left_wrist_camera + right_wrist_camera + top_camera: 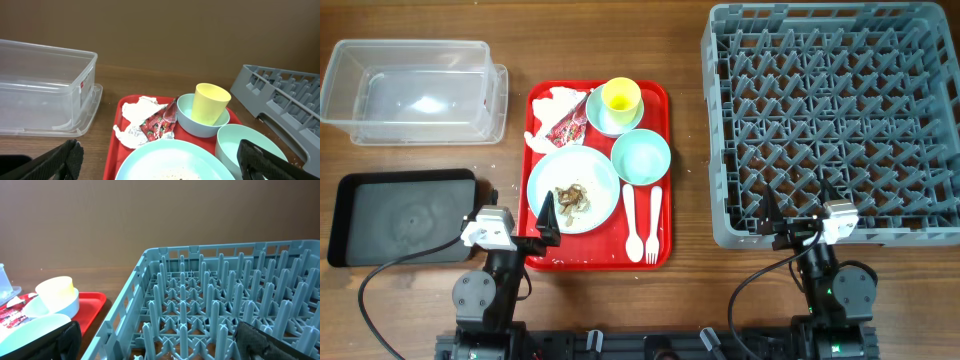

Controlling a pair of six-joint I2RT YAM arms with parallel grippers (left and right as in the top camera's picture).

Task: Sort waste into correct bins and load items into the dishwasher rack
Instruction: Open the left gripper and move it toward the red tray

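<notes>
- Far left on the counter [690, 300] sit the clear box [415, 90] and, nearer the robot, the black tray [405, 215]; both look empty.
- Left claw [159, 155] is spread to its widest, gripping and touching nothing. It hangs at the near-left corner of the red tray [663, 95].
- On the red tray, the napkin [552, 105] and wrapper [570, 125] lie touching at the back left, and scraps [570, 197] lie on the plate [605, 175].
- Further right on it, the cup [621, 97] stands in the blue bowl [595, 118], with the green bowl [641, 157] beside, and the spoon [630, 215] and fork [653, 220] nearest.
- Nothing looks sorted yet, so clearing waste first seems sensible. Come down on a raised napkin fold, well clear of the blue bowl's rim.
- Rack [830, 120] stands at the right, with nothing on its pegs.
- Right claw [157, 330] hangs at the rack's near edge, equally wide and empty.
</notes>
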